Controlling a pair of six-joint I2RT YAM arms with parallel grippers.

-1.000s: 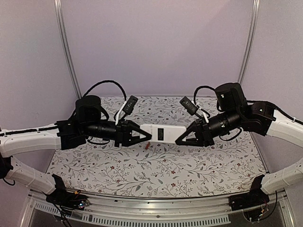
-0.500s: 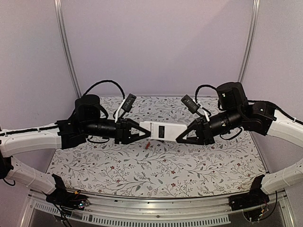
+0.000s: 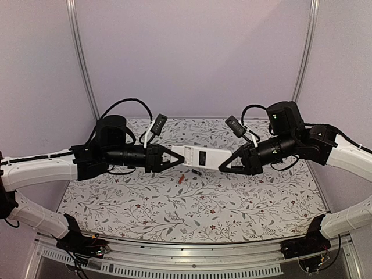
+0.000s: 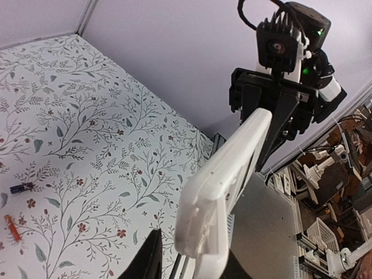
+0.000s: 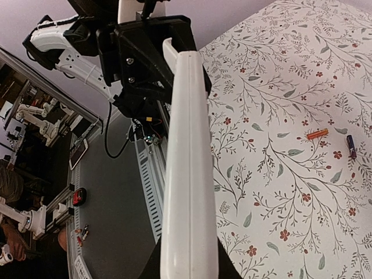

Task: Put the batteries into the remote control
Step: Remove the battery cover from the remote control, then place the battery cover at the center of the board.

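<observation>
The white remote control hangs in the air between my two grippers, its back with the dark label facing up. My right gripper is shut on its right end, the fingers tight on both sides in the right wrist view. My left gripper is open around the left end. In the left wrist view one finger stands apart from the remote. The dark battery and the reddish-orange battery lie on the table below, and both also show in the wrist views.
The floral tablecloth covers the table. Purple walls with metal posts close the back and sides. The metal rail runs along the near edge by the arm bases.
Both grippers and the remote have shifted slightly away from the near edge. The dark battery under the remote has come into view.
</observation>
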